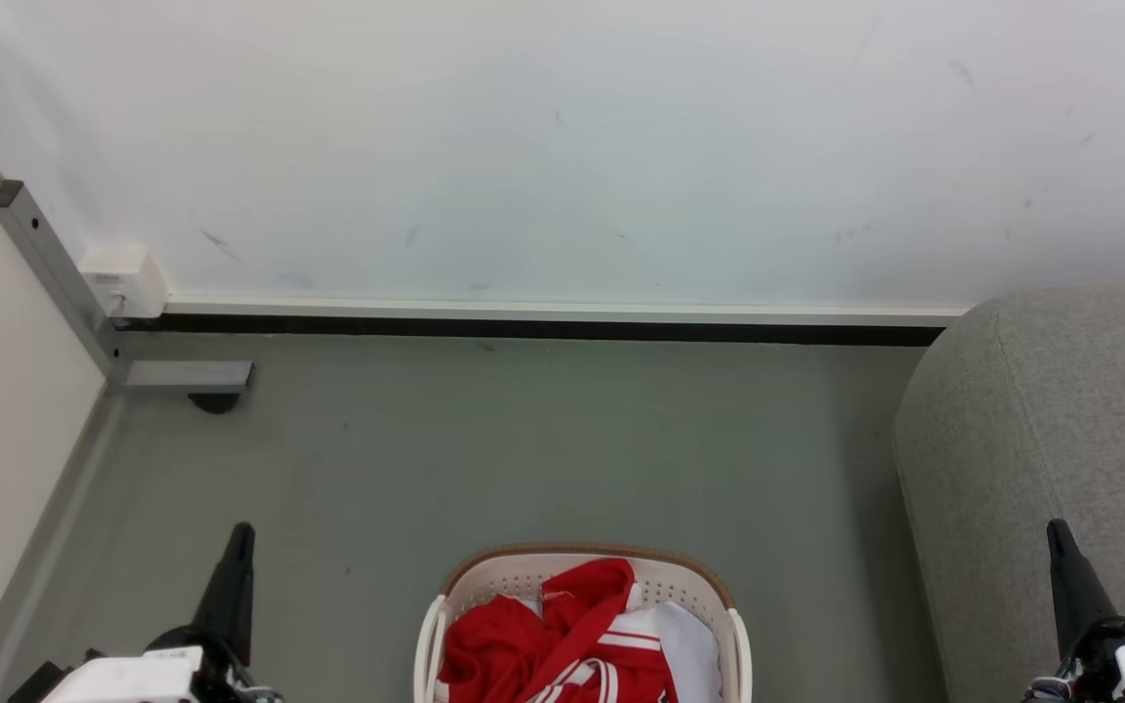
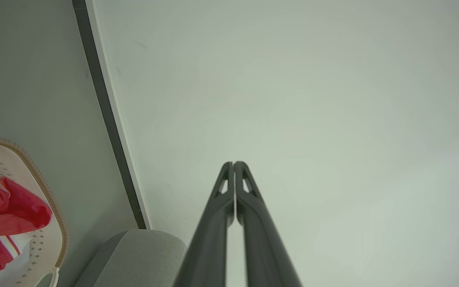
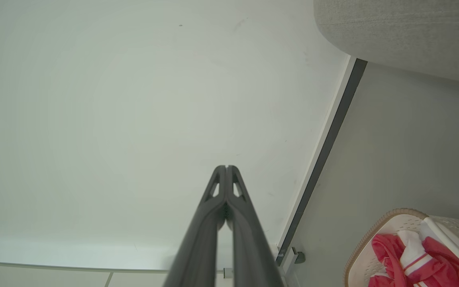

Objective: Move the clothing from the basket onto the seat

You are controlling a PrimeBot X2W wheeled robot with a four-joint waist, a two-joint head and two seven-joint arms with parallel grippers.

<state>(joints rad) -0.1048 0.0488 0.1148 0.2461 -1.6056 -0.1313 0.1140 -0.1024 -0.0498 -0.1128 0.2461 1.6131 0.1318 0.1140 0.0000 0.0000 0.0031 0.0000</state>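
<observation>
The red clothing (image 1: pixel 562 640) with white striped trim lies bunched in the cream basket (image 1: pixel 582 558), which stands on the grey floor at the bottom middle of the head view. The grey seat (image 1: pixel 1051 439) rises at the right. My left gripper (image 1: pixel 240 535) points up at the lower left, shut and empty, well left of the basket. In front of the seat my right gripper (image 1: pixel 1056 532) is shut and empty too. Seen from the left wrist, the gripper (image 2: pixel 233 164) has its fingers pressed together, with clothing (image 2: pixel 2 217), basket (image 2: pixel 52 199) and seat (image 2: pixel 142 255) at the lower left. The right wrist view shows that gripper (image 3: pixel 226 168), clothing (image 3: pixel 397 255), basket (image 3: pixel 369 235) and seat (image 3: pixel 405 36).
A white wall (image 1: pixel 562 146) with a dark baseboard runs across the back. At the left stands a pale panel with a grey metal post and foot (image 1: pixel 182 376) and a white box (image 1: pixel 123 278). Open grey floor (image 1: pixel 523 449) lies between basket and wall.
</observation>
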